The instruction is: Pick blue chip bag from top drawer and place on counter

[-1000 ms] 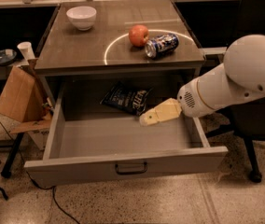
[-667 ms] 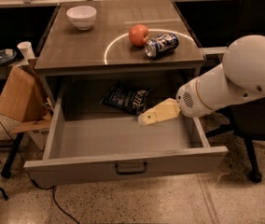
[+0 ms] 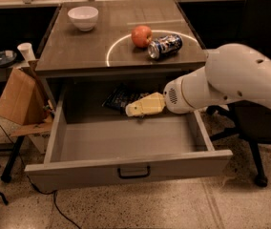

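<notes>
reaching step: the hand [image 3: 133, 109] hangs inside the open top drawer [image 3: 126, 168], its tip just beside the blue chip bag [image 3: 119, 98] lying at the back. i cannot tell how far open the hand is. next it must grip the bag, then lift it to the surface [image 3: 88, 46].

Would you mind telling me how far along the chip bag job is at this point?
Done: the top drawer stands open. In hand: the tool is inside the drawer, beside the blue chip bag at the back; it grips nothing yet. Left: lifting the bag out and setting it on the counter.
</notes>
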Available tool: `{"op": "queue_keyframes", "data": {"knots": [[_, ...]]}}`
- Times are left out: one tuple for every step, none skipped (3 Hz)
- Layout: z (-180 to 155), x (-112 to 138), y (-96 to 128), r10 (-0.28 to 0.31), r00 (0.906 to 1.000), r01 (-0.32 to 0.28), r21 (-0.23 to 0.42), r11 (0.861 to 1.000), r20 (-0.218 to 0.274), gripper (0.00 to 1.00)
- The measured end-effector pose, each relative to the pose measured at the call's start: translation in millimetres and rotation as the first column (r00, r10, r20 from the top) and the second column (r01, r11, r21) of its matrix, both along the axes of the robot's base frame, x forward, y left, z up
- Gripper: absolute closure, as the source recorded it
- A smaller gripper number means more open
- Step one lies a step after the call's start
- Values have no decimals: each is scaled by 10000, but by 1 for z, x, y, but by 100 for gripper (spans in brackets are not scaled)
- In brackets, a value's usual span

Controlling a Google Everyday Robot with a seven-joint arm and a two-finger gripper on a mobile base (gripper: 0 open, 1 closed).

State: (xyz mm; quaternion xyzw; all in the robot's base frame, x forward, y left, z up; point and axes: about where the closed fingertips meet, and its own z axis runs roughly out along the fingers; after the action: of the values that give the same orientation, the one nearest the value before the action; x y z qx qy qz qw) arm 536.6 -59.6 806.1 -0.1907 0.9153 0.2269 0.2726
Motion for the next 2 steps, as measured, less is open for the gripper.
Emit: {"op": "queue_keyframes", "data": {"knots": [[-5, 32, 14, -362, 9986, 350, 337, 9988, 376, 0], [-23, 69, 28, -818, 9949, 788, 521, 9955, 584, 0]]}}
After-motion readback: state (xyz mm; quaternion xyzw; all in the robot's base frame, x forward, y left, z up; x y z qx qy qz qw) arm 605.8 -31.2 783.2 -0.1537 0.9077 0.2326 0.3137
